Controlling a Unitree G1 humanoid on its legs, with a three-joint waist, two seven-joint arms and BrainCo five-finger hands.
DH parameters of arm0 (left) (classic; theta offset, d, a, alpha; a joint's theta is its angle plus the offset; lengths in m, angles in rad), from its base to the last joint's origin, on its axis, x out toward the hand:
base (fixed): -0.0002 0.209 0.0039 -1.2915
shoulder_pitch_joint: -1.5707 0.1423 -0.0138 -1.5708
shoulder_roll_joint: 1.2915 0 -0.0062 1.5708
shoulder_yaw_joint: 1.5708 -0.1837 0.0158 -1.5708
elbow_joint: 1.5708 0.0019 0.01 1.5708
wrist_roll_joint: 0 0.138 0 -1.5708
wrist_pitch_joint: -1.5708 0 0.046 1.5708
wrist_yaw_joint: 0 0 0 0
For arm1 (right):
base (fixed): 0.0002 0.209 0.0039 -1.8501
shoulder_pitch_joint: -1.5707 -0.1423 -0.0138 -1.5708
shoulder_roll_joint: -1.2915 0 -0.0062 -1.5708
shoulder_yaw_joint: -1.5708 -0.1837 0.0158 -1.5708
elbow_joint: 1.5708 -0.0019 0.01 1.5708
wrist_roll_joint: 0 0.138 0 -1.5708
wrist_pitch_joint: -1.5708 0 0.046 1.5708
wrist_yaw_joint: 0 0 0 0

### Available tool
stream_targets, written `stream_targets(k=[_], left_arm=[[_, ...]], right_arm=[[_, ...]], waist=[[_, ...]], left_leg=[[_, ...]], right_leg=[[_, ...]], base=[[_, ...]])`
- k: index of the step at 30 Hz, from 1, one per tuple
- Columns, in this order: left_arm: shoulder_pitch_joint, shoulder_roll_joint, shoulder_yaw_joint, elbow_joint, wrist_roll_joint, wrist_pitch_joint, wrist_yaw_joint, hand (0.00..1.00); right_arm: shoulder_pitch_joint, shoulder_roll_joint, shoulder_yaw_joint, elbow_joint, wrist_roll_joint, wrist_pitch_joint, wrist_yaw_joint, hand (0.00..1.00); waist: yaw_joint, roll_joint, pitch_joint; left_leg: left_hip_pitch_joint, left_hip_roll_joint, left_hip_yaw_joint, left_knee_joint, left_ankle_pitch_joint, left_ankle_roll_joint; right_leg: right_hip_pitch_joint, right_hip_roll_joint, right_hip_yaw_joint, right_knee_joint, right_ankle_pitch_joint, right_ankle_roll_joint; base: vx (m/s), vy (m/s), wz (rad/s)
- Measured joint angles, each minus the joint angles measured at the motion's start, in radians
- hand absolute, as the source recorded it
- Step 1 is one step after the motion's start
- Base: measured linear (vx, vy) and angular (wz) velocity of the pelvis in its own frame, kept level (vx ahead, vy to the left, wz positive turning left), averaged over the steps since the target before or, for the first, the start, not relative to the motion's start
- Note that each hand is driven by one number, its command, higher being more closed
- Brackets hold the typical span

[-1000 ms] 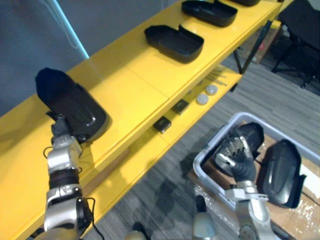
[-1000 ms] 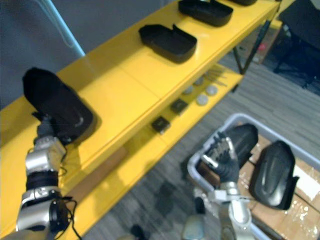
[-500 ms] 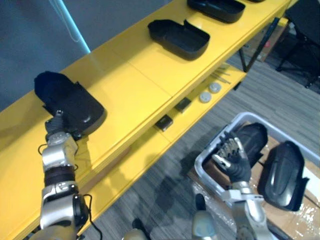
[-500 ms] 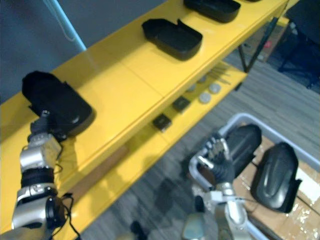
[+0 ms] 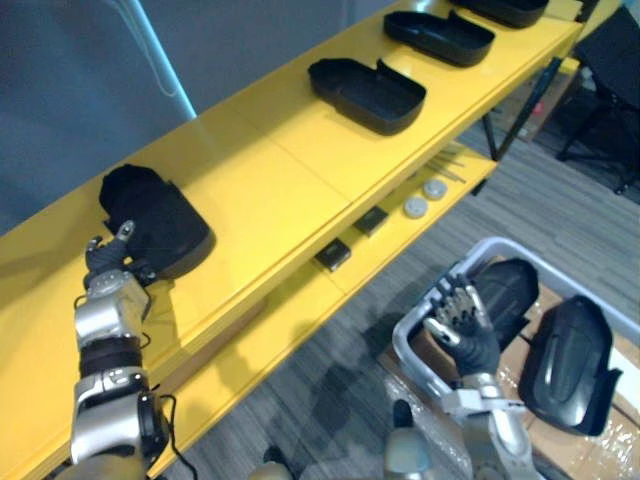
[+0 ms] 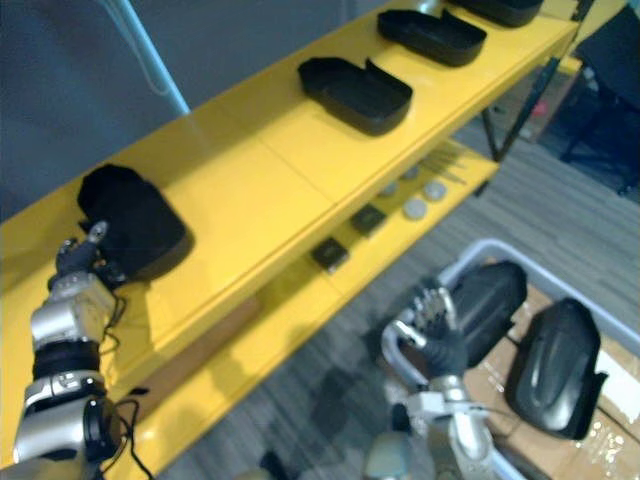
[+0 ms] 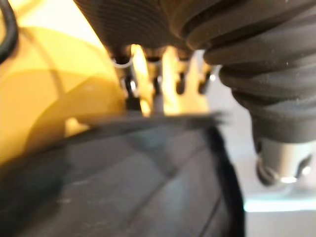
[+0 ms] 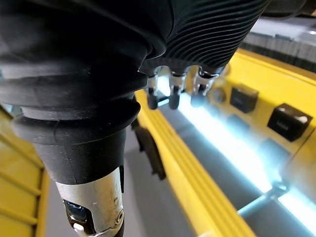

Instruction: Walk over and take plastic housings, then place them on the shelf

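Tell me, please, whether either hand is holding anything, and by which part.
Nothing seems held. The left hand sits open at the near end of the housing on the shelf; the right hand is empty.

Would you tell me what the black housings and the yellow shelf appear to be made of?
Housings: probably moulded plastic, black with a dull sheen, thin curved walls. Shelf: smooth, glossy yellow top, painted metal or laminate; the look leaves that open.
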Motion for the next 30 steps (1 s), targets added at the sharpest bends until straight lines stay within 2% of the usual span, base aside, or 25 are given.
stream_targets(k=[3,5,8,9,10,12,14,16,18,20,22,23,24,26,27,29,30], left_arm=[[0.040,-0.001,-0.016,-0.002,0.001,-0.029,-0.037,0.00],[0.050,-0.003,-0.073,-0.002,0.006,-0.068,-0.067,0.00],[0.053,-0.003,-0.130,-0.002,0.013,-0.123,-0.081,0.00],[0.051,-0.003,-0.152,-0.002,0.012,-0.154,-0.097,0.00],[0.051,-0.003,-0.172,-0.003,0.005,-0.192,-0.120,0.00],[0.053,-0.003,-0.182,-0.027,-0.002,-0.235,-0.145,0.00],[0.070,-0.003,-0.186,-0.115,-0.041,-0.287,-0.166,0.00],[0.136,-0.010,-0.178,-0.290,-0.078,-0.354,-0.193,0.00],[0.204,-0.050,-0.149,-0.403,-0.079,-0.393,-0.195,0.00],[0.393,-0.177,-0.105,-0.588,-0.062,-0.444,-0.184,0.00],[0.502,-0.254,-0.099,-0.656,-0.032,-0.458,-0.174,0.00],[0.583,-0.309,-0.101,-0.682,-0.018,-0.458,-0.152,0.00],[0.616,-0.331,-0.101,-0.683,-0.017,-0.457,-0.143,0.00],[0.740,-0.399,-0.103,-0.667,-0.018,-0.450,-0.080,0.00],[0.767,-0.413,-0.104,-0.660,-0.018,-0.447,-0.064,0.00],[0.848,-0.449,-0.123,-0.590,-0.006,-0.445,-0.037,0.00],[0.860,-0.452,-0.131,-0.568,0.005,-0.445,-0.034,0.00]], right_arm=[[-0.049,-0.003,0.003,-0.001,-0.001,-0.028,0.074,0.00],[-0.145,-0.022,0.025,-0.001,-0.001,-0.069,0.117,0.00],[-0.292,-0.049,0.087,0.000,-0.001,-0.109,0.135,0.00],[-0.375,-0.056,0.113,0.011,0.000,-0.121,0.138,0.00],[-0.448,-0.058,0.134,0.026,0.000,-0.123,0.148,0.00],[-0.535,-0.058,0.153,0.062,0.000,-0.123,0.155,0.00],[-0.572,-0.056,0.161,0.096,0.000,-0.119,0.165,0.00],[-0.587,-0.055,0.160,0.139,0.000,-0.112,0.177,0.00],[-0.588,-0.055,0.158,0.155,-0.005,-0.100,0.182,0.00],[-0.612,-0.054,0.157,0.192,-0.033,-0.075,0.200,0.00],[-0.630,-0.048,0.159,0.217,-0.045,-0.059,0.204,0.00],[-0.640,-0.041,0.159,0.232,-0.040,-0.036,0.214,0.00],[-0.645,-0.036,0.162,0.245,-0.040,-0.029,0.219,0.00],[-0.670,-0.007,0.198,0.304,-0.039,0.038,0.214,0.00],[-0.677,0.001,0.203,0.326,-0.039,0.055,0.213,0.00],[-0.704,0.035,0.264,0.407,-0.040,0.120,0.173,0.00],[-0.707,0.044,0.274,0.426,-0.040,0.132,0.158,0.00]], waist=[[0.003,0.004,-0.039],[0.008,0.001,-0.063],[0.030,0.001,-0.096],[0.034,0.002,-0.098],[0.047,0.003,-0.101],[0.072,0.005,-0.103],[0.095,0.005,-0.119],[0.124,0.007,-0.121],[0.144,0.011,-0.128],[0.173,0.026,-0.154],[0.203,0.027,-0.163],[0.220,0.024,-0.164],[0.227,0.022,-0.166],[0.252,0.006,-0.178],[0.257,0.001,-0.182],[0.271,-0.021,-0.200],[0.279,-0.029,-0.199]], left_leg=[[0.011,-0.003,-0.013,-0.025,0.014,0.000],[0.016,-0.005,-0.054,-0.034,0.023,0.002],[0.009,-0.006,-0.085,-0.046,0.039,0.004],[0.009,-0.007,-0.111,-0.053,0.049,0.005],[0.007,-0.007,-0.133,-0.053,0.054,0.005],[0.003,-0.007,-0.159,-0.053,0.060,0.006],[-0.023,-0.010,-0.200,-0.053,0.071,0.007],[-0.033,-0.018,-0.259,-0.058,0.083,0.009],[-0.033,-0.028,-0.290,-0.065,0.091,0.012],[-0.043,-0.044,-0.335,-0.092,0.112,0.017],[-0.044,-0.046,-0.345,-0.103,0.120,0.017],[-0.049,-0.047,-0.364,-0.104,0.125,0.016],[-0.051,-0.047,-0.370,-0.104,0.126,0.015],[-0.067,-0.046,-0.391,-0.105,0.133,0.016],[-0.073,-0.045,-0.392,-0.105,0.133,0.016],[-0.100,-0.046,-0.411,-0.110,0.139,0.016],[-0.102,-0.046,-0.414,-0.110,0.141,0.013]], right_leg=[[0.019,0.000,-0.019,-0.012,0.000,0.000],[0.053,-0.002,-0.054,-0.023,0.000,0.000],[0.058,-0.001,-0.079,-0.028,0.001,0.000],[0.078,-0.002,-0.106,-0.033,0.001,0.000],[0.093,-0.002,-0.128,-0.037,0.001,0.000],[0.117,-0.002,-0.158,-0.046,0.001,0.000],[0.129,-0.003,-0.197,-0.055,0.001,0.000],[0.169,-0.005,-0.262,-0.067,0.000,0.000],[0.194,-0.010,-0.297,-0.076,-0.001,0.001],[0.217,-0.020,-0.350,-0.078,-0.005,0.006],[0.223,-0.019,-0.361,-0.087,-0.006,0.006],[0.233,-0.016,-0.381,-0.088,-0.010,0.009],[0.235,-0.015,-0.390,-0.088,-0.013,0.009],[0.235,-0.011,-0.415,-0.087,-0.027,0.005],[0.232,-0.010,-0.418,-0.087,-0.027,0.005],[0.221,-0.008,-0.433,-0.085,-0.027,0.004],[0.220,-0.007,-0.436,-0.085,-0.027,0.004]], base=[[-0.01,-0.014,0.17],[-0.02,-0.012,0.38],[-0.02,-0.017,0.34],[-0.05,-0.019,0.49],[-0.06,-0.019,0.51],[-0.05,-0.015,0.49],[-0.03,-0.016,0.63],[0.02,-0.019,0.73],[0.02,-0.009,0.58],[0.02,-0.002,0.64],[0.00,-0.009,0.33],[-0.02,-0.022,0.30],[-0.04,-0.044,0.43],[-0.04,-0.029,0.27],[-0.02,-0.009,0.18],[0.00,-0.015,0.23],[0.02,-0.019,0.17]])
